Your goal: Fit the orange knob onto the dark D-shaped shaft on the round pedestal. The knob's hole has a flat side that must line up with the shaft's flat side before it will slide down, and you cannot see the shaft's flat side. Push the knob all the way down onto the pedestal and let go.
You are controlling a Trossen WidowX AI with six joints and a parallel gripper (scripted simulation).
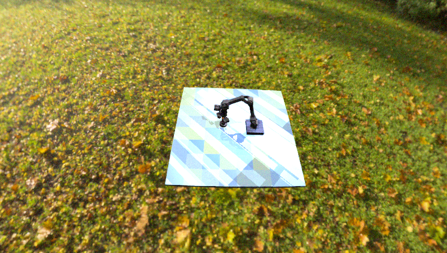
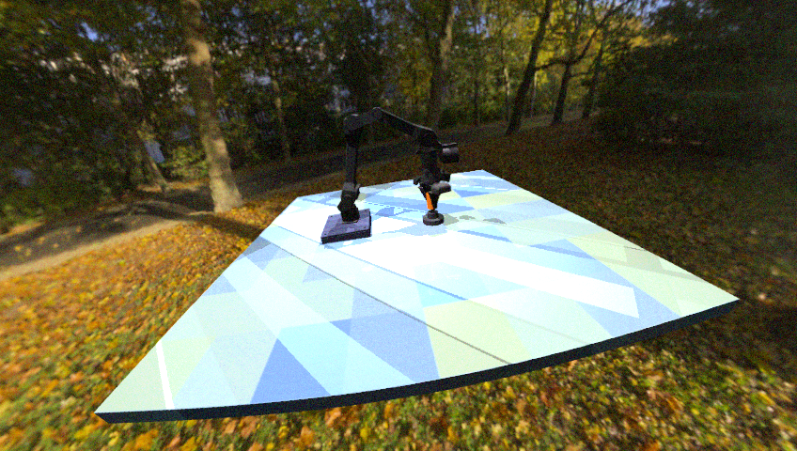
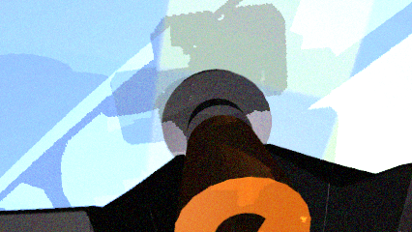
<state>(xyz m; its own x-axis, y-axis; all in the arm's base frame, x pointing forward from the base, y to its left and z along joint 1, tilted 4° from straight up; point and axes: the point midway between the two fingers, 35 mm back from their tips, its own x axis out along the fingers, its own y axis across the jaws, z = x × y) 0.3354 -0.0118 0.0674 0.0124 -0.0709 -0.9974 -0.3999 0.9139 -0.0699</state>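
Note:
The orange knob [image 2: 429, 201] [image 3: 244, 193] is upright between the fingers of my gripper [image 2: 430, 203] [image 3: 224, 158], which is shut on it. The knob's near end shows as a bright orange ring with a dark hole in the wrist view, its side in brown shade. The round dark pedestal [image 1: 223, 125] [image 2: 432, 221] [image 3: 213, 86] stands on the table directly below. A narrower grey raised part [image 3: 220, 110] shows at the knob's far end. The D-shaped shaft and its flat side are hidden; whether the knob touches the pedestal is unclear.
The arm's square dark base [image 1: 254, 130] [image 2: 346, 227] stands beside the pedestal, on the right in the top view and on the left in the exterior view. The patterned table [image 1: 200, 163] [image 2: 391, 334] has free edges, with leafy grass around it. Arm shadows cross the table.

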